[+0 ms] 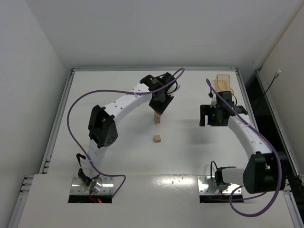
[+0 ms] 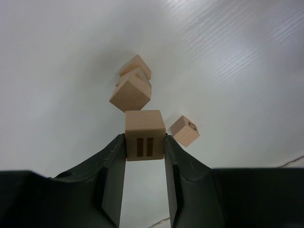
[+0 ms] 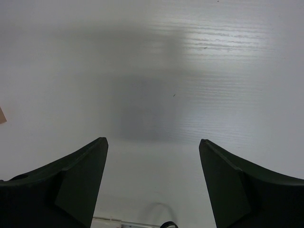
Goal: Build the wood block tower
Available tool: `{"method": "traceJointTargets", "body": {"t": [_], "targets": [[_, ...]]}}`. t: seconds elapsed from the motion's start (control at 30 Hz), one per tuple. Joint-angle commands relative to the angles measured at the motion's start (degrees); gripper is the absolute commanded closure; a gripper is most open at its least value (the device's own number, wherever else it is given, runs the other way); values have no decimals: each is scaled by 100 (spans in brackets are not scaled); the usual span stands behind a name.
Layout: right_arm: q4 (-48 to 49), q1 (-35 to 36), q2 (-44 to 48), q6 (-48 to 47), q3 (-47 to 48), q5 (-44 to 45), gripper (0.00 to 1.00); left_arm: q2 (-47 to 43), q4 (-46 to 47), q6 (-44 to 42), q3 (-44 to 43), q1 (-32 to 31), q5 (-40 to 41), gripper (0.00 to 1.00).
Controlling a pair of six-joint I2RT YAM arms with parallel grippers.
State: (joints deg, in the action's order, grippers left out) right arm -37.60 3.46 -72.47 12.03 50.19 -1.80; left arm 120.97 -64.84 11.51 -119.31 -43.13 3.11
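Holding a cube (image 2: 145,135) clenched in left fingers (image 2: 113,166), close by the tower (image 2: 131,92), mid table (image 1: 118,152). With right fingers (image 3: 78,178) spread and empty, well apart. Centre over the skewed top, square the faces, lower gently, release only once seated.

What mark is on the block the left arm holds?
Two dark parallel bars on the held block; left wrist view shows it best.
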Motion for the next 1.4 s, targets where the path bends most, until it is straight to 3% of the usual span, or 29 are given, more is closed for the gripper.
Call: {"method": "traceJointTargets", "body": {"t": [0.0, 0.83, 0.97, 1.17, 1.37], "targets": [[166, -30, -22, 71, 280, -101, 25, 15, -55, 88, -251, 86, -118, 100], [166, -30, -127, 71, 333, -162, 25, 357, -55, -70, -313, 543, -584, 100], [166, -30, -127, 71, 333, -162, 25, 410, -55, -140, -313, 596, -759, 97], [166, -30, -180, 71, 333, -215, 25, 410, -2, -193, -365, 719, -1041, 83], [166, -30, -180, 71, 333, -215, 25, 410, 50, -245, -365, 719, -1182, 83]]}}
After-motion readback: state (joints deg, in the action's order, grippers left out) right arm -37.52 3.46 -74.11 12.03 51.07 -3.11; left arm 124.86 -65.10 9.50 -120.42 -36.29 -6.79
